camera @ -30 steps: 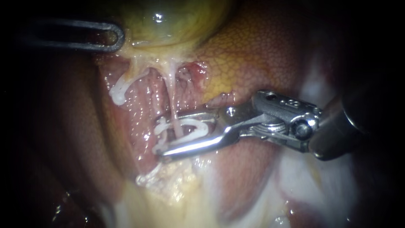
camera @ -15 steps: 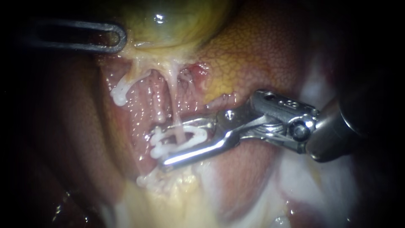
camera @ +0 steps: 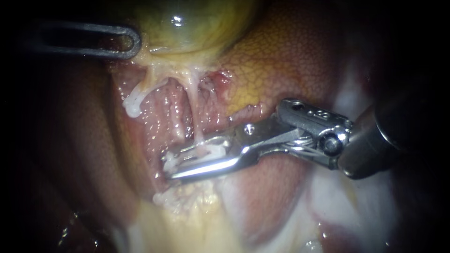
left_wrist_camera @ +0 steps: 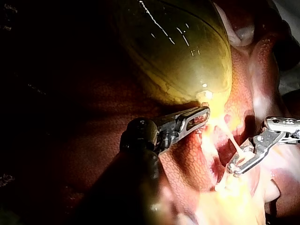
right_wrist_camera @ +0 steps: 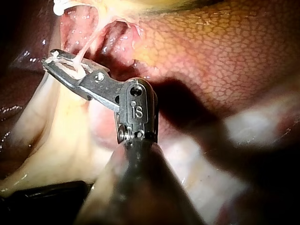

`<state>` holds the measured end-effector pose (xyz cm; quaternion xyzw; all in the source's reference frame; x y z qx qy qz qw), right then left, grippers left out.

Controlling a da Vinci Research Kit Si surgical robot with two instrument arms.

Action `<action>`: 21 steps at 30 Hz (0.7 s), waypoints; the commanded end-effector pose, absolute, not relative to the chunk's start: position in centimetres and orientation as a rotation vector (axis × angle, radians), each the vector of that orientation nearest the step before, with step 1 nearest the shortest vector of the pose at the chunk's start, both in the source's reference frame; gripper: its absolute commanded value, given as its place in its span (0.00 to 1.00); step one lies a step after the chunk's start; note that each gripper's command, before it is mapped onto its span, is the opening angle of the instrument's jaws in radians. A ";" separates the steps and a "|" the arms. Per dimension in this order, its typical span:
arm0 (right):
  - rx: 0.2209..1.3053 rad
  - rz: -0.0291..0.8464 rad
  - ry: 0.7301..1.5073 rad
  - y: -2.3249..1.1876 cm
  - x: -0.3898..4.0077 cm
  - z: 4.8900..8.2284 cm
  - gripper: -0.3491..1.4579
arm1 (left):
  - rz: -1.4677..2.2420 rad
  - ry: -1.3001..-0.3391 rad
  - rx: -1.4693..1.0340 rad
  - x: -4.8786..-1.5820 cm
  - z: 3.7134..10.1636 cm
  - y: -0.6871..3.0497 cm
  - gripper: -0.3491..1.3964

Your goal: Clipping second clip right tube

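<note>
The thin pale right tube (camera: 193,115) runs down from the yellow-green gallbladder (camera: 187,23) into the jaws of my right instrument (camera: 197,158). Those jaws are shut on a white clip (camera: 208,152), which is pressed nearly flat around the tube. The right wrist view shows the same grip, with my right instrument (right_wrist_camera: 65,68) holding the tube (right_wrist_camera: 86,47) crosswise. My left instrument (camera: 126,42) lies at the gallbladder's lower edge. In the left wrist view its jaws (left_wrist_camera: 199,116) are shut on the gallbladder (left_wrist_camera: 178,51) at its narrow end.
A second pale strand ends in a white stub (camera: 132,107) to the left of the clipped tube. Mottled liver (camera: 290,61) lies above my right instrument. Pale yellow fatty tissue (camera: 187,206) sits just below the jaws.
My right instrument's jaws have closed, squeezing the open white clip flat onto the tube, and have slid slightly leftward. My left instrument has hardly moved.
</note>
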<state>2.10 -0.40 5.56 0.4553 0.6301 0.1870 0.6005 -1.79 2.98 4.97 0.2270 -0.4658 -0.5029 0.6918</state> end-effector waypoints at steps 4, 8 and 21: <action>1.078 0.454 1.446 -0.36 2.08 5.61 0.00 | -1.124 -1.041 0.507 -1.79 4.97 2.98 0.00; 1.081 0.456 1.443 -0.36 2.07 5.66 0.00 | -1.124 -1.041 0.507 -1.79 4.97 2.98 0.00; 1.081 0.452 1.443 -0.39 2.08 5.69 0.00 | -1.124 -1.041 0.507 -1.80 4.97 2.98 0.00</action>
